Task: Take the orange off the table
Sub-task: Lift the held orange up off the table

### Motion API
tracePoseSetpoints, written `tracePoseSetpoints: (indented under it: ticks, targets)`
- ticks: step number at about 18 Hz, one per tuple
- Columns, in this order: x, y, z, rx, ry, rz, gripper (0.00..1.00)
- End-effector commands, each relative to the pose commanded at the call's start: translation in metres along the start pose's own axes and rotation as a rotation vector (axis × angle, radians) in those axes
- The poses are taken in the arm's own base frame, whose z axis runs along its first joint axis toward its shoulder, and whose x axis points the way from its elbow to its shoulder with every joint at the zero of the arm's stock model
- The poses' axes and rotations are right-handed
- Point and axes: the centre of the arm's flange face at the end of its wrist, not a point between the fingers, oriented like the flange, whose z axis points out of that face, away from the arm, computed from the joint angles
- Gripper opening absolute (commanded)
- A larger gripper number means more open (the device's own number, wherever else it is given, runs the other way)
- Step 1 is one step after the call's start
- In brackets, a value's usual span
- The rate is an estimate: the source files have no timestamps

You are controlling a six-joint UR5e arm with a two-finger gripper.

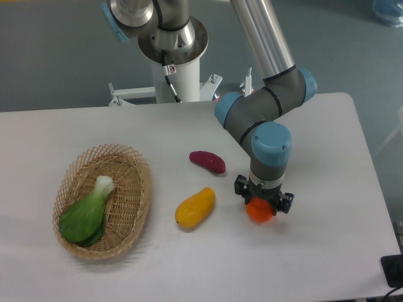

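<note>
gripper (263,202) sat directly over the orange (259,211), right side of the bench (327,163). orange round, no axis to align. couldn't tell whether the gripper had closed on it.

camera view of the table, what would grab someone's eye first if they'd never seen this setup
The grey and blue robot arm reaches down right of centre, its black pincer directly over the small bright-orange fruit; whether it grips is unclear. At the left of the white tabletop, a woven wicker basket holds a green leafy vegetable. Between them lie an elongated yellow mango-like fruit and a dark purple oblong vegetable.
</note>
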Motion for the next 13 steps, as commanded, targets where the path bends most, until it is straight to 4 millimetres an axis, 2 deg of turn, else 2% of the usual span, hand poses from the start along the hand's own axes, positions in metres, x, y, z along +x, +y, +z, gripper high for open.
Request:
tracePoseSetpoints:
  ticks: [8, 11, 13]
  targets:
    - [-0.013, -0.004, -0.021, 0.024, -0.027, -0.006, 0.70]
    - [-0.019, -0.004, -0.038, 0.044, -0.052, -0.002, 0.71]
    - [-0.034, 0.003, -0.051, 0.057, -0.075, -0.017, 0.72]
